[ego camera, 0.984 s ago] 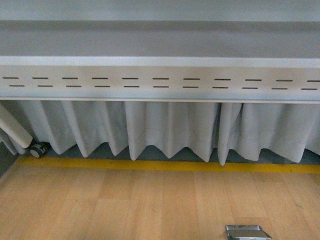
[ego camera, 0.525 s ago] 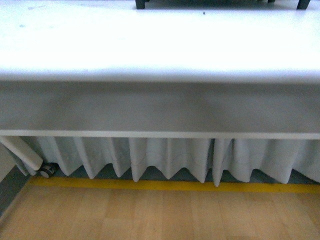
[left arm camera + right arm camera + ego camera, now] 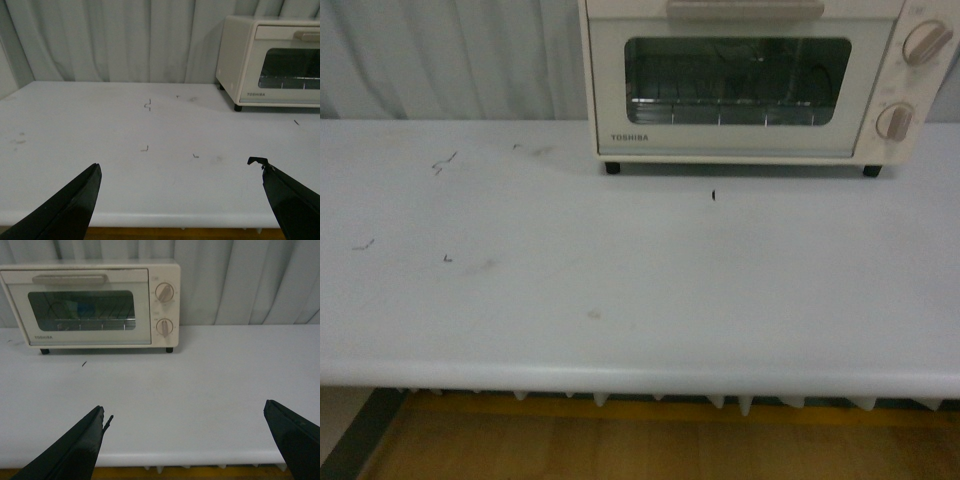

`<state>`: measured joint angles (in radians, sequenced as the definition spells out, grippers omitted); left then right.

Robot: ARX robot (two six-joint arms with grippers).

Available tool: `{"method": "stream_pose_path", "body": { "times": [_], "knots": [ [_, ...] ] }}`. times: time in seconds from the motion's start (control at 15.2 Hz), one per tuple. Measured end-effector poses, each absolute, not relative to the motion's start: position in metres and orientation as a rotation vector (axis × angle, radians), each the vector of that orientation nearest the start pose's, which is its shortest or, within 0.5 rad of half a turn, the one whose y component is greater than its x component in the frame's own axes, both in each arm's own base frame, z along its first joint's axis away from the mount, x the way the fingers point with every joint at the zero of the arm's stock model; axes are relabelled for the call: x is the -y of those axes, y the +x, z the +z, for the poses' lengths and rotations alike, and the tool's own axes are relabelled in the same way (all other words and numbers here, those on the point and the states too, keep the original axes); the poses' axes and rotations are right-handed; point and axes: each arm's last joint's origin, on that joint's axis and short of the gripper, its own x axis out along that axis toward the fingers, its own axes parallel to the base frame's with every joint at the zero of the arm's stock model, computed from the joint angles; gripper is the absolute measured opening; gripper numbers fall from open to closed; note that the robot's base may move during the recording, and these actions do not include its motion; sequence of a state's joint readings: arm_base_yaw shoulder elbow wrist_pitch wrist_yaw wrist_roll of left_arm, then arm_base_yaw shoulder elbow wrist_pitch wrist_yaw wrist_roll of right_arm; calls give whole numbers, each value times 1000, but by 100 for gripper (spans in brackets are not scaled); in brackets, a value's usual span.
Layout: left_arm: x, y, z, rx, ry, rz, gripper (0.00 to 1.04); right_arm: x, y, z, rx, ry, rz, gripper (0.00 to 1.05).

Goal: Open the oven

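Note:
The oven (image 3: 760,85) is a cream-white TOSHIBA toaster oven at the back right of the white table. Its glass door is shut, with a beige bar handle (image 3: 745,9) along the top, a wire rack behind the glass, and two round knobs (image 3: 910,80) on its right side. It also shows in the left wrist view (image 3: 272,62) and in the right wrist view (image 3: 92,305). My left gripper (image 3: 180,170) is open and empty above the table's front edge. My right gripper (image 3: 185,412) is open and empty, also at the front edge, well short of the oven. Neither arm shows in the front view.
The white table (image 3: 620,280) bears small dark marks (image 3: 445,162) and a black speck (image 3: 714,195) in front of the oven. Pale curtains (image 3: 125,40) hang behind it. Wooden floor with a yellow line (image 3: 620,410) lies below the front edge.
The front view has risen from the floor and the table's skirt to the tabletop. The oven has come into view.

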<state>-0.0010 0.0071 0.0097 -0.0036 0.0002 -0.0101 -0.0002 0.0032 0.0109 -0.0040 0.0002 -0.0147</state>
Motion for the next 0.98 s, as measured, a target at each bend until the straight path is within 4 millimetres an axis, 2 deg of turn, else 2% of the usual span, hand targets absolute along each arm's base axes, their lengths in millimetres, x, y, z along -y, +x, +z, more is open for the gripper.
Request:
{"method": "stream_pose_path", "body": {
  "times": [0.98],
  "knots": [
    [0, 98, 166, -1, -10, -1, 98, 0, 97, 167, 3, -15, 0, 98]
  ]
}}
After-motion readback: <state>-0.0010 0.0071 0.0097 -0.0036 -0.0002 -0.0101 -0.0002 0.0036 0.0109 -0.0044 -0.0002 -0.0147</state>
